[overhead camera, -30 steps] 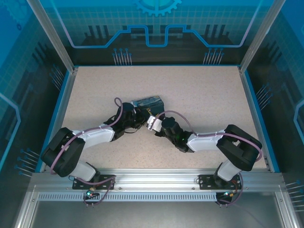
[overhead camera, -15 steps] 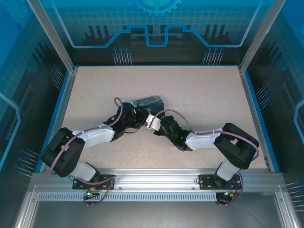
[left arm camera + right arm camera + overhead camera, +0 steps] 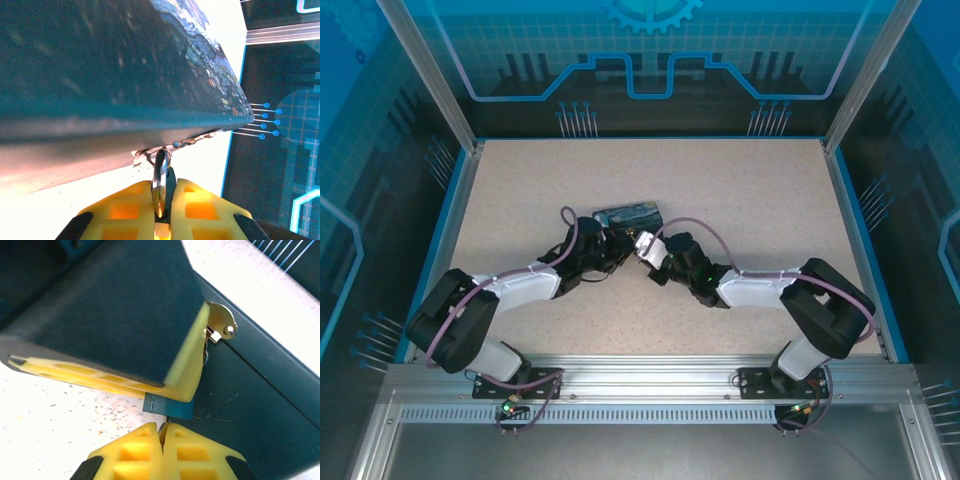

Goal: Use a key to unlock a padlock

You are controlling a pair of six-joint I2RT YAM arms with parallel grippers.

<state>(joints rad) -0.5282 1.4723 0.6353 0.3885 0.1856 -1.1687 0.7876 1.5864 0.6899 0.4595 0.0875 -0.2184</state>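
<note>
Right wrist view: right gripper (image 3: 162, 434) is pressed together; a second ago it was part open, so it has just clamped. A thin dark-grey metal key (image 3: 168, 418) shows as a sliver at its tips. I read it as pinched, but it is too small to be sure. The sliver runs into a small dark block under the yellow pad of the left gripper (image 3: 161, 194). That block is likely the body of the tiny dark metal padlock (image 3: 160, 172). Left wrist view has the padlock pinched edge-on between the yellow fingers, its shackle end hooked at the lower edge of the rectangular blue-and-yellow painted tin (image 3: 100, 65). A pale metal tab with a hole (image 3: 222, 326) sits just past the left finger's tip, against the tin; probably the hasp.

Top external view: the right arm has hardly moved but for a turn of its wrist, and both grippers are now nose to nose at the tin's near side.

Judgement: grasp looks done and the key is at or in the keyhole; the turn is next.

Room: the speckled tabletop (image 3: 750, 190) lies bare all round, and the tin is well away from the blue rim. The tight spot is between the two grippers and the tin wall. A wrist roll there risks knocking the left finger or slipping off the key.
</note>
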